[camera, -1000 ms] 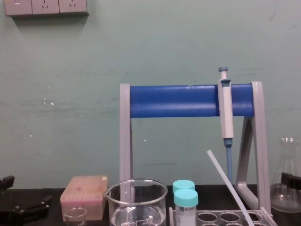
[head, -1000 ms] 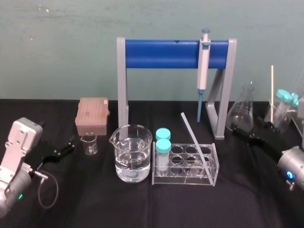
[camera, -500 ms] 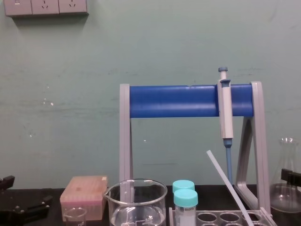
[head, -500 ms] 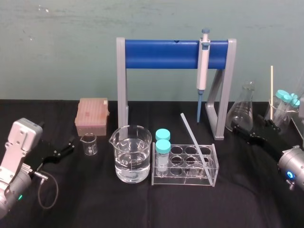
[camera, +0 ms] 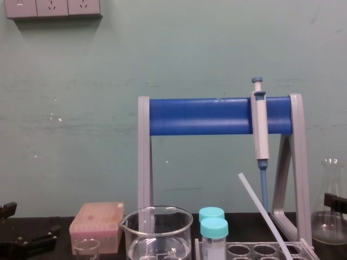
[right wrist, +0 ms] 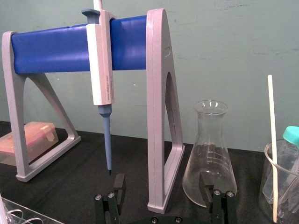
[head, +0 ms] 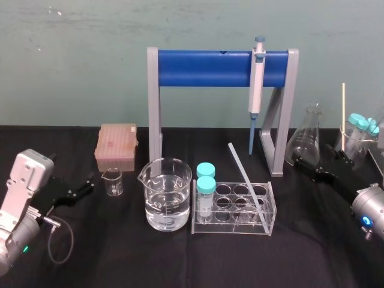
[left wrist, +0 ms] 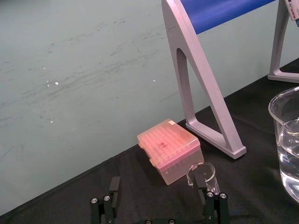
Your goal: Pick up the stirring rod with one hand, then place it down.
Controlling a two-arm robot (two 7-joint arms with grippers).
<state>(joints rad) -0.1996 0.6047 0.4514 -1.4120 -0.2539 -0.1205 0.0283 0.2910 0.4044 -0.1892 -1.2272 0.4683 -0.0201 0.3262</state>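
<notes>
Stirring rod (head: 245, 177) propped tilted in rack (head: 231, 227), upper end free for grasping. Right gripper (right wrist: 162, 183) fingers spread, near flask (head: 306, 141), well apart from rod. Left gripper (left wrist: 158, 184) spread, parked beside small beaker (head: 112, 181).

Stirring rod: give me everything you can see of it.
The stirring rod is long, thin and straight, translucent whitish, glass by its look. It stands tilted in the clear test tube rack. Its lower end sits in a well at the rack's right end, and its upper end leans up toward the robot's left, well above the rack. Only the rack touches it. The left hand and right hand are open, off to either side.
</notes>
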